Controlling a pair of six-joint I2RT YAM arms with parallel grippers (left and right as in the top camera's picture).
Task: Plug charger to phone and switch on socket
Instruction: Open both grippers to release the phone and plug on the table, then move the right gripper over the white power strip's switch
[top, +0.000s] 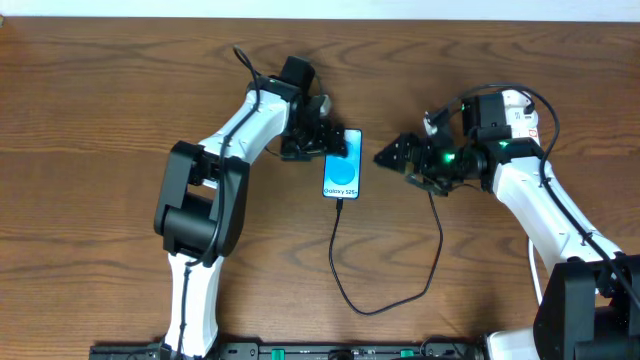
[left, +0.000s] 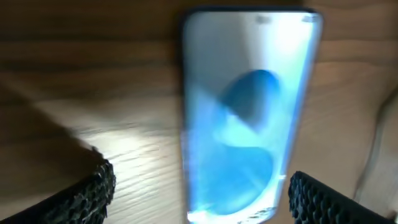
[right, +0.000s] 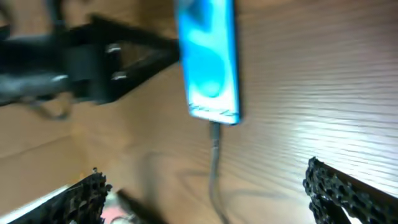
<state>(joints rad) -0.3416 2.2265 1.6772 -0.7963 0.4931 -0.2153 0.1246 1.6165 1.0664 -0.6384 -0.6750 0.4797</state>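
The phone (top: 342, 165) lies flat with its blue screen up. The charger's thin black cable (top: 345, 270) runs from the phone's near end, loops toward the table's front and rises toward my right gripper; its adapter end is hidden under that arm. In the right wrist view the cable (right: 214, 162) meets the phone (right: 208, 62). My left gripper (top: 318, 140) is open at the phone's far end, with the phone (left: 249, 118) between its fingers (left: 199, 199). My right gripper (top: 398, 160) is open and empty right of the phone. A white piece with red marks (top: 520, 118), seemingly the socket, is mostly hidden behind the right arm.
Brown wooden table (top: 100, 120). The left arm shows as a dark shape (right: 93, 62) in the right wrist view, beside the phone. A blurred pinkish-white object (right: 118, 211) lies at that view's bottom left. The arm bases stand at the table's front edge.
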